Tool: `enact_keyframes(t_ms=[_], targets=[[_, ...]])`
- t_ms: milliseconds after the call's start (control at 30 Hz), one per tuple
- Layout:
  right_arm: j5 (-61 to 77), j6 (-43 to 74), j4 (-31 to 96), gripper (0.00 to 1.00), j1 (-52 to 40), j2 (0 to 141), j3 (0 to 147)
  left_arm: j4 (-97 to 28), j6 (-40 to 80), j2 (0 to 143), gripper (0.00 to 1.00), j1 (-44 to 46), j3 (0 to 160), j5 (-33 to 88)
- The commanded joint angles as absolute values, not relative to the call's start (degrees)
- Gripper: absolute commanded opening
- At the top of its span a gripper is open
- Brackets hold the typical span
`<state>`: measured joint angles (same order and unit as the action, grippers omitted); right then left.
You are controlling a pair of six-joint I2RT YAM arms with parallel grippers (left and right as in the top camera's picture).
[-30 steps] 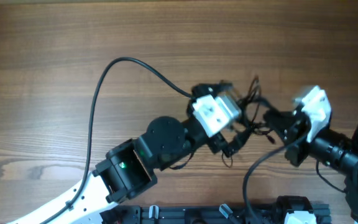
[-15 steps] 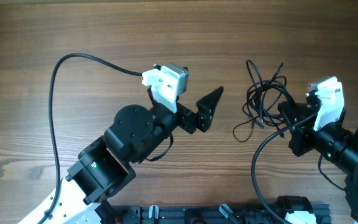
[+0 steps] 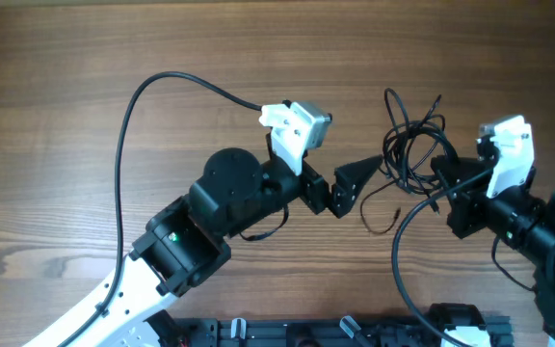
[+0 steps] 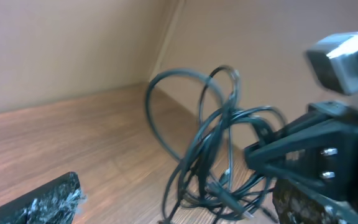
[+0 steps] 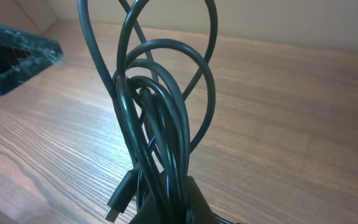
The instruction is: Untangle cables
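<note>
Right of the table's [image 3: 66, 77] middle, my right gripper [image 3: 443, 176] pinches the cables [image 3: 408, 145]; my wide-open left gripper [image 3: 350, 185] must next seize one loop.

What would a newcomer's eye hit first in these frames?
The knot of thin black cables, right of centre held above the wooden table, with its loops rising from the shut right end effector that pinches it. Then the left end effector, wide open, pointing at the bundle from close on its left.

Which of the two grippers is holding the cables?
The right gripper, shut on the cables; the left gripper stands open beside them, holding nothing.
</note>
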<state>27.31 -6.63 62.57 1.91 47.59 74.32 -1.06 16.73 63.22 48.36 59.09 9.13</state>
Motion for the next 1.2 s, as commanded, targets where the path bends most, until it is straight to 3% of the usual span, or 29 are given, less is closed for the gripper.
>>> enact_keyframes(t_ms=[0, 467, 1167], targets=[[27.00, -6.02, 62.28, 0.04, 1.89, 48.29, 75.37, 2.00, 17.21, 63.51, 1.00, 48.21, 59.27, 13.56], [35.70, -15.68, 63.11, 0.04, 1.89, 48.56, 75.37, 12.23, 34.87, 70.59, 1.00, 47.99, 59.27, 16.95], [34.92, -16.49, 64.40, 0.04, 1.87, 50.30, 75.35, 17.39, 35.24, 71.05, 0.92, 48.16, 59.27, 23.18]])
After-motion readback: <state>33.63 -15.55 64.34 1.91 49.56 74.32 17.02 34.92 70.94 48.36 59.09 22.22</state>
